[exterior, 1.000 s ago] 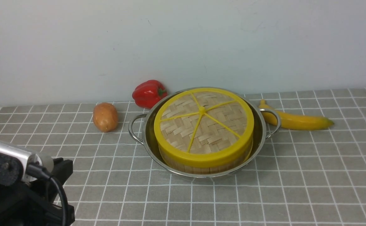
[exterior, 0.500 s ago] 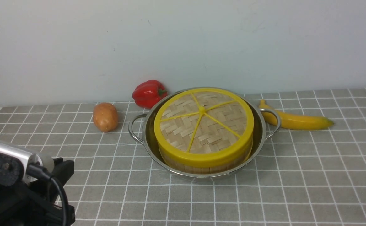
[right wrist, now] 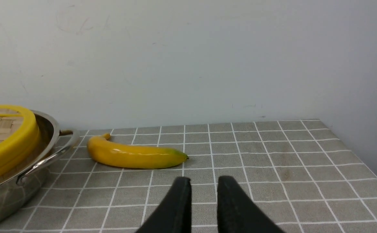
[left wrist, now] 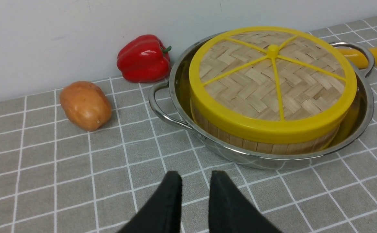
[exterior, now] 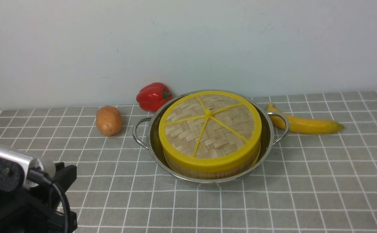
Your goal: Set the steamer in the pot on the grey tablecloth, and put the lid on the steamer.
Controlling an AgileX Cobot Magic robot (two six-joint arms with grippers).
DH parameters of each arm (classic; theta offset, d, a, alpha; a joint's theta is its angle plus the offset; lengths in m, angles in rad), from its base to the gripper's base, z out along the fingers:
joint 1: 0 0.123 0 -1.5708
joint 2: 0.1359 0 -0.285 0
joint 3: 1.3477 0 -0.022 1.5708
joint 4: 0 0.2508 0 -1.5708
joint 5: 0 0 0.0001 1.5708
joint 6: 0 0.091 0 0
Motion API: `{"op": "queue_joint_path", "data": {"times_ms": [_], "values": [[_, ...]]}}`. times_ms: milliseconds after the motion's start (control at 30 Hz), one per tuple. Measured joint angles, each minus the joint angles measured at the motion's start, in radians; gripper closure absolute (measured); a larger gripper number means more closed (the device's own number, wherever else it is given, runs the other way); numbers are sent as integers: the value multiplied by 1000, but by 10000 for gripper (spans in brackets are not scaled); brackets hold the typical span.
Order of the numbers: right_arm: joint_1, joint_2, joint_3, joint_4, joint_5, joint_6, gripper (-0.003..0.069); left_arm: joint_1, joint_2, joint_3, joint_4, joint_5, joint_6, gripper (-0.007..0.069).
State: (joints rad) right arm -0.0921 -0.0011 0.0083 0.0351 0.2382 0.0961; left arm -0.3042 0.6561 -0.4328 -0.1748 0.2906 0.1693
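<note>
The grey tablecloth (exterior: pixel 305 181) covers the counter; the pot (exterior: pixel 266 142) sits on it, just where it was a second ago; the steamer (exterior: pixel 208 171) stands inside the pot, and the lid (exterior: pixel 209 129) lies flat on top; nothing has moved, so the job looks done. The left pincer (left wrist: pixel 195 181) and the right pincer (right wrist: pixel 204 187) are each a little spread and hold nothing; both are raised, well away from the pot.
</note>
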Motion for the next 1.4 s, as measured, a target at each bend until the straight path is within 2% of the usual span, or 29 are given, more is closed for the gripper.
{"op": "queue_joint_path", "data": {"times_ms": [267, 367, 433, 533, 600, 800, 1000, 1400], "values": [[0, 0, 0, 3, 1, 0, 484, 0, 0, 0, 1, 0, 1, 496], [0, 0, 0, 3, 2, 1, 474, 18, -18, 4, 50, 0, 53, 496], [0, 0, 0, 3, 4, 1, 471, 48, -39, 12, 64, -2, 68, 492], [0, 0, 0, 3, 4, 1, 462, 204, -150, 88, 81, -23, 82, 486], [-1, 0, 0, 3, 4, 1, 458, 261, -217, 143, 86, -50, 85, 481], [-1, 0, 0, 3, 4, 1, 445, 357, -451, 346, 100, -102, 85, 476], [-1, 0, 0, 3, 4, 1, 428, 367, -638, 439, 102, -77, 85, 465], [-1, 0, 0, 3, 4, 1, 419, 368, -657, 440, 104, -48, 85, 454]]}}
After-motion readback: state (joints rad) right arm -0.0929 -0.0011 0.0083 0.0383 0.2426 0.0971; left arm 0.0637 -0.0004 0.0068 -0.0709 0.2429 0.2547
